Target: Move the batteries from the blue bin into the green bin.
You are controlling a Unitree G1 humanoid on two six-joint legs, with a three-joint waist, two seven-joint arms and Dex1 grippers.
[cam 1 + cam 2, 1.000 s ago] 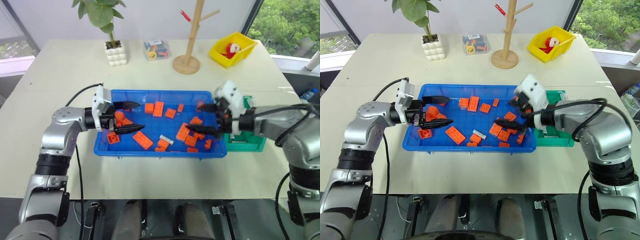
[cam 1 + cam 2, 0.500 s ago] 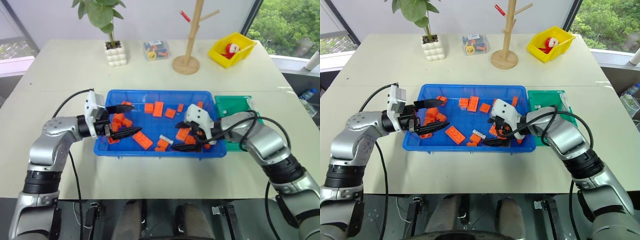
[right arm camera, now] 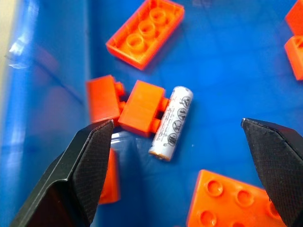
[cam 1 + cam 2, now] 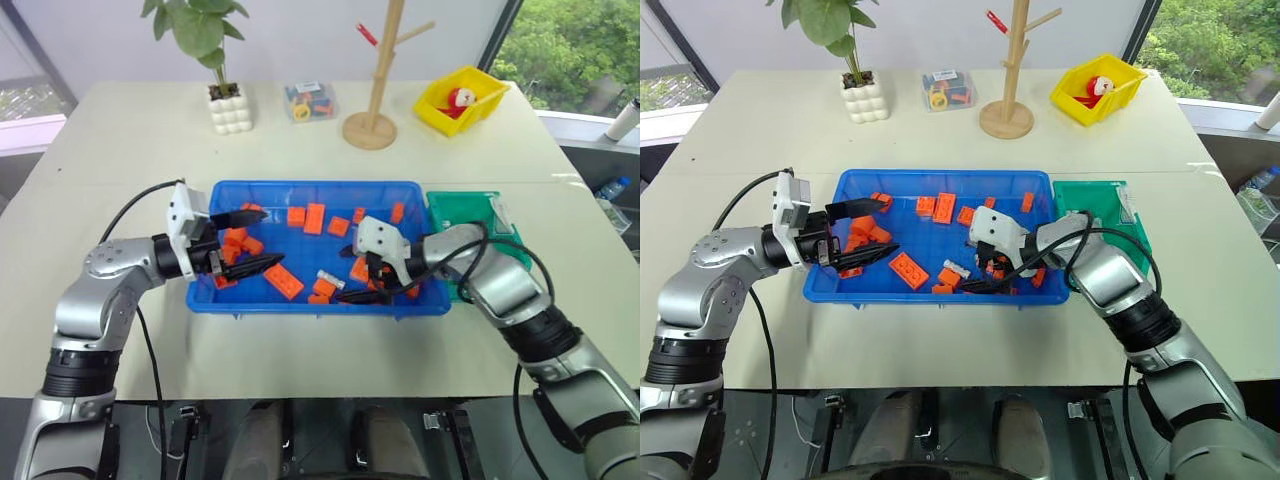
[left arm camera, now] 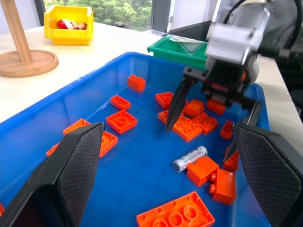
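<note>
Right gripper [image 4: 366, 282]: jaws wide apart, empty, over battery [image 3: 171, 122] | Battery: flat on blue bin [image 4: 300, 188] floor, touching an orange brick [image 3: 141, 108] | Left gripper [image 4: 252, 239]: jaws spread, empty, at bin's left end | Green bin [image 4: 468, 205]: just right of blue bin

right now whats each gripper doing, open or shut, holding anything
Left gripper: open, holding nothing.
Right gripper: open, empty, above a battery in the blue bin.

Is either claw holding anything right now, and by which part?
Nothing is held. The right claw stands open over the battery; the left claw is open too.
</note>
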